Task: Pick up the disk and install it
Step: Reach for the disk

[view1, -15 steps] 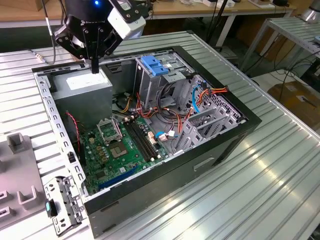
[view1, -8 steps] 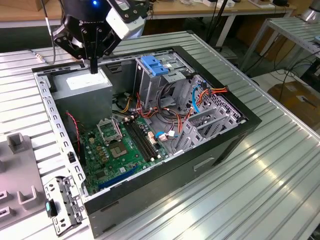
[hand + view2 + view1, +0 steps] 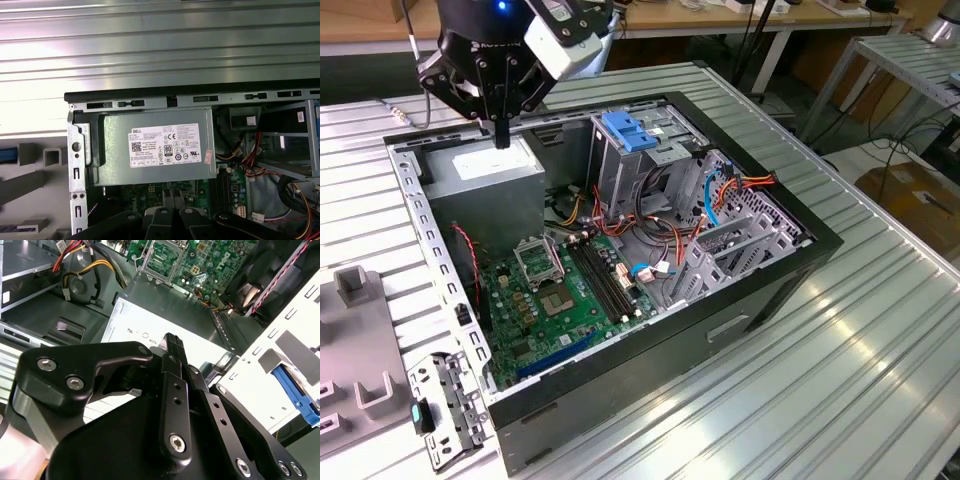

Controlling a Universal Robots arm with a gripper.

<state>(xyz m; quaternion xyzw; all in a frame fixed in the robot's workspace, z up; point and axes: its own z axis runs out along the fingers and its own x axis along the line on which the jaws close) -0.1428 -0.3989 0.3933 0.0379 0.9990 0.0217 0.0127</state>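
The gripper [image 3: 502,138] is hanging over the open computer case [image 3: 823,243]. Its fingers are pressing together with nothing between them, just above the grey power supply box [image 3: 485,172] with its white sticker (whether they are touching it, I cannot tell). The disk [image 3: 7,155] seems to be the blue-edged piece sitting in a grey holder [image 3: 50,156] on the ribbed surface [image 3: 880,380], outside the case's rear wall and well apart from the gripper. Inside the case, a blue latch [image 3: 625,131] is sitting atop the metal cage [image 3: 620,175].
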